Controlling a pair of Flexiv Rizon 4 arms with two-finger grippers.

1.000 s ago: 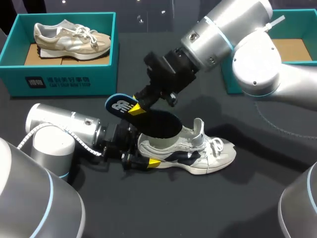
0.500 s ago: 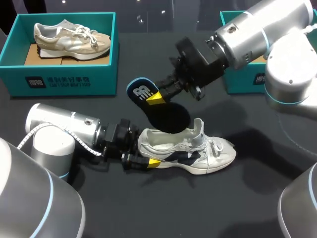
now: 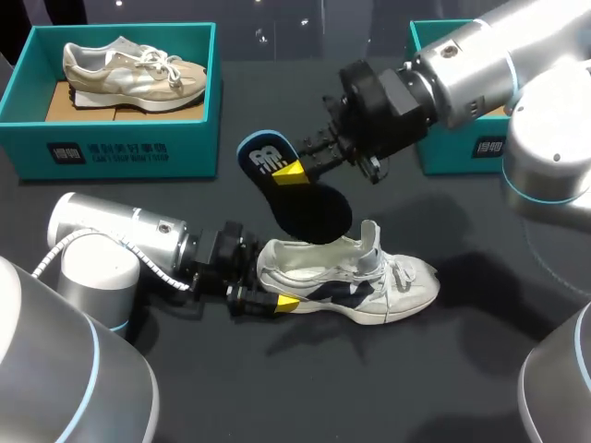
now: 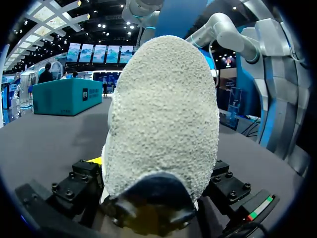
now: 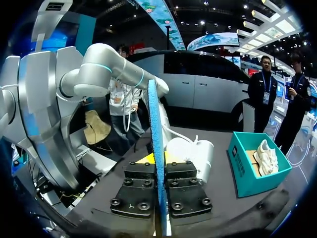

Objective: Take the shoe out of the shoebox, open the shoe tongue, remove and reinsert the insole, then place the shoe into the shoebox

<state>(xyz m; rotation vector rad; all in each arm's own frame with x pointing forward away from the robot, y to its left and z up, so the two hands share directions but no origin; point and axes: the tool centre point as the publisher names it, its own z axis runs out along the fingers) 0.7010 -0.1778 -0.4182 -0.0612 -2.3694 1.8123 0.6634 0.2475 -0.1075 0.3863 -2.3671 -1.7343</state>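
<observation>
A white sneaker (image 3: 360,277) with dark side marks lies upright on the black table (image 3: 416,369), toe to the right. My left gripper (image 3: 274,288) comes in low from the left, and its fingers press the heel (image 4: 161,124) from both sides. My right gripper (image 3: 292,172) is above and behind the shoe, shut on the heel end of a dark insole (image 3: 300,198) with a blue underside. The insole slants down, its toe end just over the shoe's opening. In the right wrist view the insole (image 5: 157,148) stands edge-on between the fingers.
A teal shoebox (image 3: 120,148) at the back left holds a beige sneaker (image 3: 134,69). A second teal box (image 3: 457,152) stands at the back right, mostly hidden behind my right arm.
My right gripper has drawn the insole up and to the right, out of the shoe. The left gripper and the shoe have stayed put.
</observation>
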